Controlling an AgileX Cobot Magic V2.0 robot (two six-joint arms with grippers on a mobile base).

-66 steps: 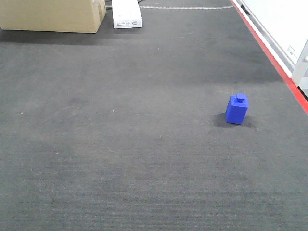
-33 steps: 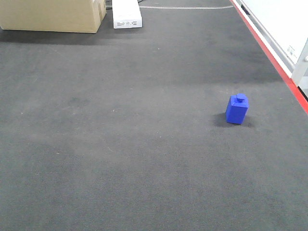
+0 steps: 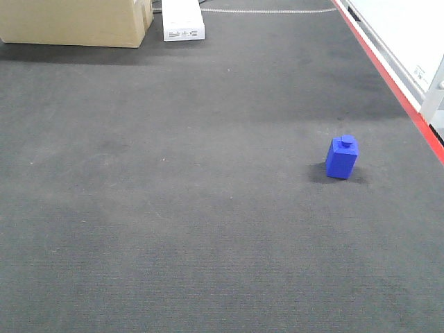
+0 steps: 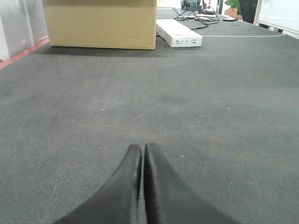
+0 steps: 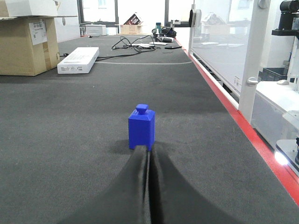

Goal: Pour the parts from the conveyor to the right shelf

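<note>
- Nothing has visibly moved over the last second: the blue part (image 3: 342, 158) stands on the same spot of the conveyor belt (image 3: 173, 208), and no arm has come into the front view. By my reading, the pick has not begun.
- The conveyor belt fills nearly all of each view. It is dark grey and matte, with a red border stripe (image 3: 388, 76) along its right edge.
- A cardboard box (image 3: 69, 24) sits at the far left end of the belt.
- A flat white box (image 3: 182, 21) lies just beside it.
- The blue part is upright with its knob on top, on the right half of the belt. It is near the red stripe but clear of it.
- The right shelf is not in view, so the whole carry and pour are likely still to come.
- The right fingers (image 5: 138, 172) are pressed together and empty, pointing straight at the part. The front view shows nothing beside the part, so they are apart from it. They would need to spread before closing on it.
- The left fingers (image 4: 133, 168) are also pressed together and empty, over bare belt.
</note>
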